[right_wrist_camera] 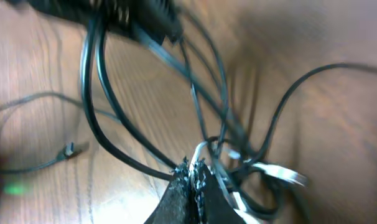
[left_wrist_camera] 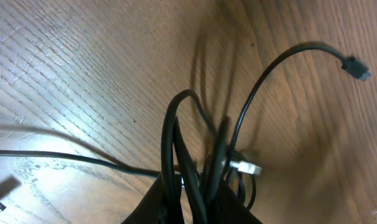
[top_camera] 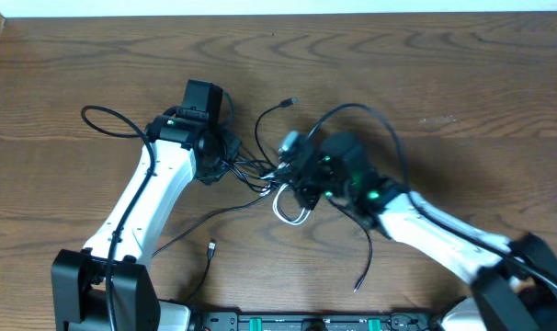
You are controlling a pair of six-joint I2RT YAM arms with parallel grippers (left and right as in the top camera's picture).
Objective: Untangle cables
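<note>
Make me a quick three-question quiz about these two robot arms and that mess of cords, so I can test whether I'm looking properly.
1. True or false: the left claw is closed on some of the black cables.
2. Pick one: the short looped cable beside the right claw is A) white, B) red, C) yellow.
3. Fill in: the loose plug lying alone on the wooden table, near the front edge, is closer to the ____ arm.

Key: 1 true; 2 A; 3 left.
</note>
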